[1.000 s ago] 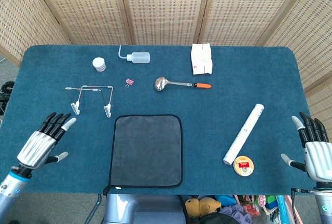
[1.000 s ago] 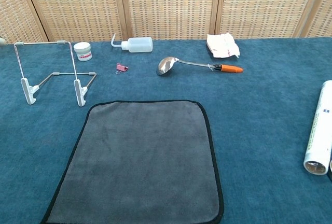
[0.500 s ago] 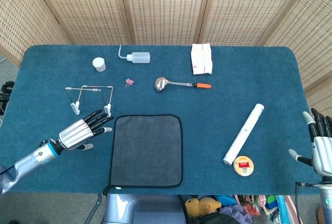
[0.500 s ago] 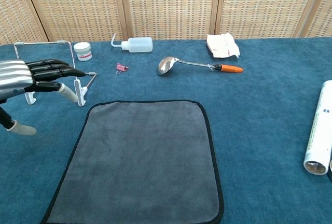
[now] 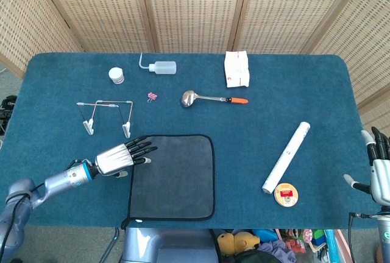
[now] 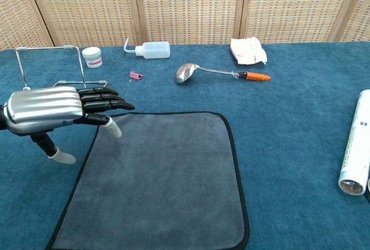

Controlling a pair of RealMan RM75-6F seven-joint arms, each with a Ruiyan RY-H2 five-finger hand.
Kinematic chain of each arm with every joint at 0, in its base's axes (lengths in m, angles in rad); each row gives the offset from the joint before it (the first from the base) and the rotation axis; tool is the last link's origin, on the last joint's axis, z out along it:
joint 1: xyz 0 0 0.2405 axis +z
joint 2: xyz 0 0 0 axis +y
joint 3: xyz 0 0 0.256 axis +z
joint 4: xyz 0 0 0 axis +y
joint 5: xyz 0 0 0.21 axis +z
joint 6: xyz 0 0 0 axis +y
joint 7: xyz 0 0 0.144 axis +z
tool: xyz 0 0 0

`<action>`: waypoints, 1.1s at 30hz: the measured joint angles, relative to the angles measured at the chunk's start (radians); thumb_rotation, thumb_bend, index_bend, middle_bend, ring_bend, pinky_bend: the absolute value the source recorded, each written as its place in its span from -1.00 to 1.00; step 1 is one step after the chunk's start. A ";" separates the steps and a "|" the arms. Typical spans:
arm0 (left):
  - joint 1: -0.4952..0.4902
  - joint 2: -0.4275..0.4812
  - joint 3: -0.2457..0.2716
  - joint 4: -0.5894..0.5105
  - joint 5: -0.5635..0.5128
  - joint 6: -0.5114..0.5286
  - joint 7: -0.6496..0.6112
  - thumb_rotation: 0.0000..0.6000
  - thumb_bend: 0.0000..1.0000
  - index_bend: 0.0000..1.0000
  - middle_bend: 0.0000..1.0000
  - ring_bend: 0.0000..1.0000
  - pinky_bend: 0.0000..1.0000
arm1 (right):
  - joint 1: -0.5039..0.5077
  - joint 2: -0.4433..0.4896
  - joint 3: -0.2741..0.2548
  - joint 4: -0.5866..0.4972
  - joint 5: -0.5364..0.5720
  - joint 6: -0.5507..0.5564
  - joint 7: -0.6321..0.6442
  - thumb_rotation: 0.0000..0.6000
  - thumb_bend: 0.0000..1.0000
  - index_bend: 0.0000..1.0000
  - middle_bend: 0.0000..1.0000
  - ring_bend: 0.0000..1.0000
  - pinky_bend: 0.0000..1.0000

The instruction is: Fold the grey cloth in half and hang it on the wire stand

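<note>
1. Change: my left hand has travelled from the near-left table edge toward the grey cloth. Its fingertips now reach over the cloth's upper-left corner; a second ago they were well short of it.
2. Meaning for the task: I judge this to be the approach for the first grasp. No fold has begun; the cloth lies flat and fully spread.
3. Left hand state: fingers extended, slightly apart, holding nothing. Whether they touch the fabric I cannot tell.
4. Right hand: at the far right table edge, fingers upright and apart, holding nothing, well apart from the cloth. It has drifted slightly outward.
5. Cloth position: at the near centre of the table, left border directly beneath my left fingertips.
6. Wire stand: upright, unloaded, just beyond my left hand and near the cloth's upper-left corner.
</note>
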 measured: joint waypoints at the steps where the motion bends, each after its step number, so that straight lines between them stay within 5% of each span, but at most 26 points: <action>1: -0.004 -0.005 0.005 0.005 -0.003 -0.001 -0.002 1.00 -0.69 -0.45 -1.00 -1.00 -1.00 | 0.000 0.000 0.001 0.000 0.001 -0.001 0.000 1.00 -1.00 -1.00 -1.00 -1.00 -1.00; 33: -0.011 -0.053 0.105 0.054 -0.058 -0.002 0.027 1.00 -0.66 -0.37 -1.00 -1.00 -1.00 | -0.015 0.007 0.016 -0.004 -0.006 -0.009 0.015 1.00 -1.00 -1.00 -1.00 -1.00 -1.00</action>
